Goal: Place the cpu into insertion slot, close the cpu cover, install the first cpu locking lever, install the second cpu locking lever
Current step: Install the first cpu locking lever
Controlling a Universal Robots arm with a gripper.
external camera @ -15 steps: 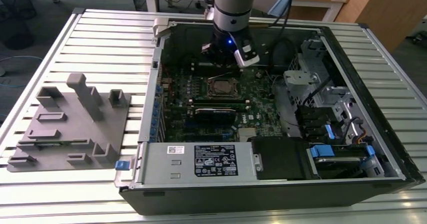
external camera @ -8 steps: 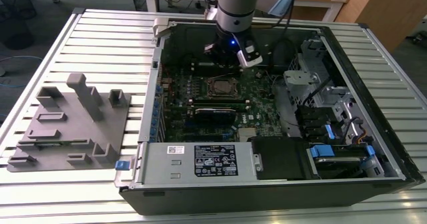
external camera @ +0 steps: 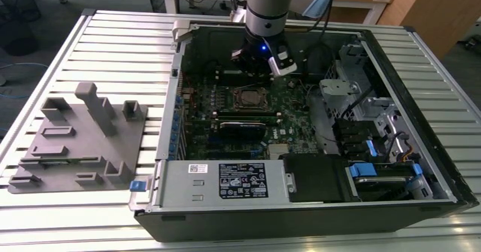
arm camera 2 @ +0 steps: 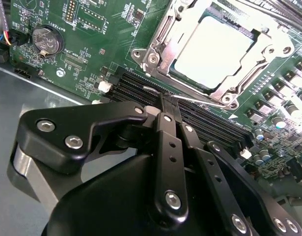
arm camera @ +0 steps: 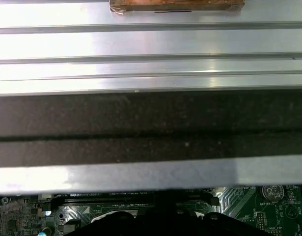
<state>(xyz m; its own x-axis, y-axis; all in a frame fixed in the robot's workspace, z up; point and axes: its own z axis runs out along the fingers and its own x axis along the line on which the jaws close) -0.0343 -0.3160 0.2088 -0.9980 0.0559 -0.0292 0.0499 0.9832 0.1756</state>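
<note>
Now the gripper (arm camera 2: 164, 101) has its fingers (arm camera 2: 169, 147) squeezed shut with nothing between them. Just past the fingertips, the cpu (arm camera 2: 214, 49) lies flat in the insertion slot (arm camera 2: 141, 55). The cpu cover (arm camera 2: 160, 42) sits around it.

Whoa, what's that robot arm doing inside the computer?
The robot arm is reaching down into an open computer case. The cpu already lies flat on the green board, framed by the silvery cpu cover. The gripper has its fingers pinched together, right beside the cover's edge.
</note>
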